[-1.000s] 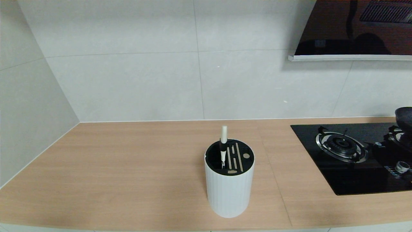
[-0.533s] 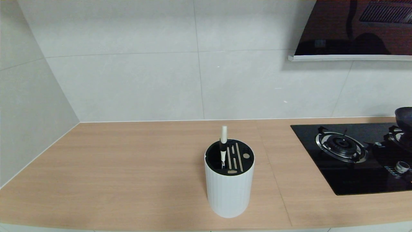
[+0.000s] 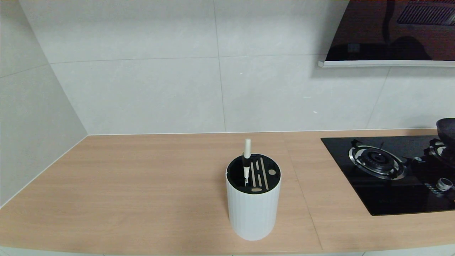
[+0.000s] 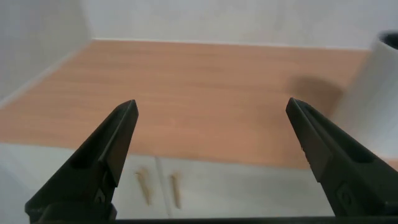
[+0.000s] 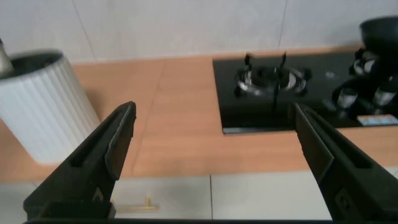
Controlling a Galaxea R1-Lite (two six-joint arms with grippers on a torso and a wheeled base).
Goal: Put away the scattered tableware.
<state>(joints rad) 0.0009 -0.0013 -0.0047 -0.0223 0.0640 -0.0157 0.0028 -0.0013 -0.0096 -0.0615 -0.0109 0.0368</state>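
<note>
Nearest us, short of the counter's front edge, the left gripper (image 4: 211, 109) has its jaws spread wide apart to the left of the holder (image 3: 253, 209), and the right gripper (image 5: 214, 113) is just as wide open to its right. We see the holder as a white ribbed cylinder with a black slotted top, upright on the wooden countertop (image 3: 142, 185) near the front edge. A utensil (image 3: 246, 156) with a cream handle and black neck stands in a slot on its left side. Right of the holder and farther back lies the black gas hob (image 3: 387, 170), with the range hood (image 3: 391, 32) above it on the tiled wall (image 3: 142, 89).
</note>
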